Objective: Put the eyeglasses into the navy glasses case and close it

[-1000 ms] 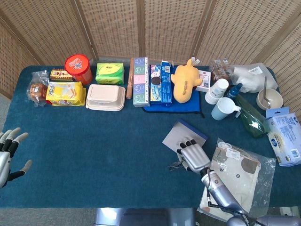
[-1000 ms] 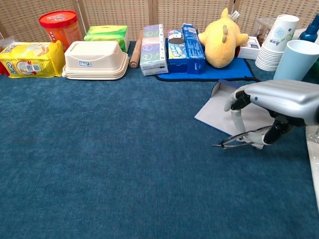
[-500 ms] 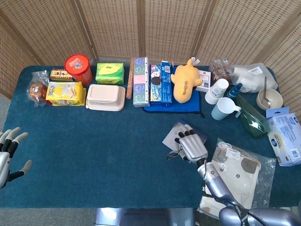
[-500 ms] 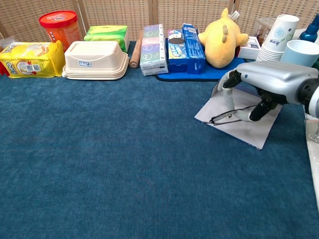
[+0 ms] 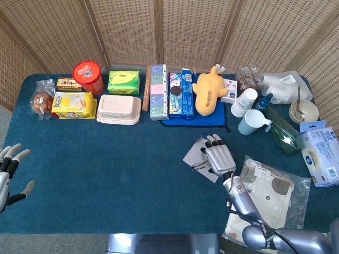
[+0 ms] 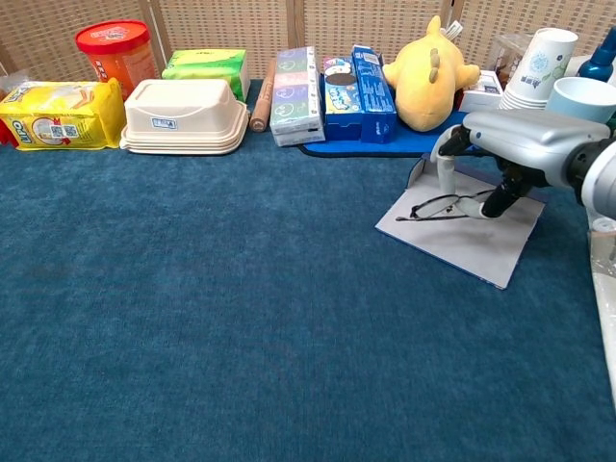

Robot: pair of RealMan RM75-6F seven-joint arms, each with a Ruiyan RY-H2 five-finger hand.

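The navy glasses case [image 5: 192, 156] lies open and flat on the blue cloth, its grey inner side [image 6: 469, 241] facing up. My right hand [image 5: 219, 158] hovers over it, palm down. It pinches the thin dark-framed eyeglasses [image 6: 442, 205] between thumb and fingers [image 6: 446, 171], just above the grey surface. In the head view the eyeglasses [image 5: 197, 165] stick out to the left of the hand. My left hand [image 5: 9, 172] stays at the table's near left edge, fingers spread, holding nothing.
A yellow plush [image 5: 207, 90] on a blue mat sits behind the case, with paper cups [image 5: 243, 101] and a pale blue mug [image 5: 251, 122] to the right. A plastic bag [image 5: 267, 196] lies under my right forearm. Boxes and snacks [image 5: 119, 108] line the back.
My right hand has carried the eyeglasses away from the near edge toward the back, from in front of the case to above its grey inside. The left hand has barely moved.
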